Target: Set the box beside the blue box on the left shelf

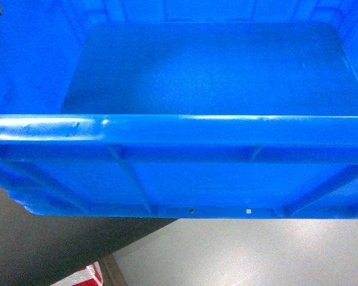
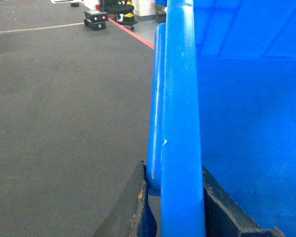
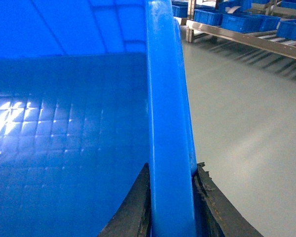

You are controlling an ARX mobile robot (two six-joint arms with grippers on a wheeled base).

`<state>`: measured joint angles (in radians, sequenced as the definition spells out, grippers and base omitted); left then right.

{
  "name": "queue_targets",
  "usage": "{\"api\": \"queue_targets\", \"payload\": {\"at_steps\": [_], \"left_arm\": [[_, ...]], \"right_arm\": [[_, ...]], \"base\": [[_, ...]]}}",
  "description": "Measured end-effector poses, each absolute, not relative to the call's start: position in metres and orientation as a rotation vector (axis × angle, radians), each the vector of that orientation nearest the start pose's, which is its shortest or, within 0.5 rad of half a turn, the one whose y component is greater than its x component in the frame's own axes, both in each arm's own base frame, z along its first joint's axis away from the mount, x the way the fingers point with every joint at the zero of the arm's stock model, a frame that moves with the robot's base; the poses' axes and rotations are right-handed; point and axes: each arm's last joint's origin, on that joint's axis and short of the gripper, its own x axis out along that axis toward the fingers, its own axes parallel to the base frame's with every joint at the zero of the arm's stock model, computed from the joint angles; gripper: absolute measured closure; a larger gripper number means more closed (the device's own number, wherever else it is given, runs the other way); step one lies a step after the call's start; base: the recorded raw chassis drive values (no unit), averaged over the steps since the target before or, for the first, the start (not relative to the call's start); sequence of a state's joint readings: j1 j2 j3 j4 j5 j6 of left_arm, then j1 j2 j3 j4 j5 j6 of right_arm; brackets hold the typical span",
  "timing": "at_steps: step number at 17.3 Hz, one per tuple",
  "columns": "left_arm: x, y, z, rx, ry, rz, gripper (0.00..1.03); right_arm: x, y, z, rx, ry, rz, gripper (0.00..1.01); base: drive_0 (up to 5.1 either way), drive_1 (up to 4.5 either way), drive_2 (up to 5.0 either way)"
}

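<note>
We carry the box (image 1: 185,137) off the floor, close against the head camera, each side rim pinched between the left fingers (image 2: 133,207) and right fingers (image 3: 207,202). Only thin rim is held, so a jolt could slip it; the box also hides most of the head camera's view.

Little of the robot's own body shows. The left gripper (image 2: 175,207) appears as two dark, near-black fingers (image 2: 130,207): the outer one is a broad curved blade with a smooth matte face, its inner edge chipped and frayed, showing pale brownish wear. The inner finger is flat, dark and scuffed along its top edge. The right gripper (image 3: 171,207) has the same pair of black, wedge-shaped fingers (image 3: 133,210), with rough, crumbling pad edges flecked pale. No cables, screws or markings are visible
</note>
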<state>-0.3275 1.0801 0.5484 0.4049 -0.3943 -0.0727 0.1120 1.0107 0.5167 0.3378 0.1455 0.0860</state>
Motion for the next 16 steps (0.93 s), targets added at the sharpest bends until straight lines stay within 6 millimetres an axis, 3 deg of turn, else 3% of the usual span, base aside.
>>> {"api": "queue_targets", "payload": {"at_steps": [16], "left_arm": [[0.2222, -0.0638, 0.2519, -0.028, 0.116, 0.071, 0.84]], "right_arm": [[0.2182, 0.0204, 0.2488, 0.065, 0.153, -0.039, 0.86]], "base": [[-1.5, -1.51, -1.5]]}}
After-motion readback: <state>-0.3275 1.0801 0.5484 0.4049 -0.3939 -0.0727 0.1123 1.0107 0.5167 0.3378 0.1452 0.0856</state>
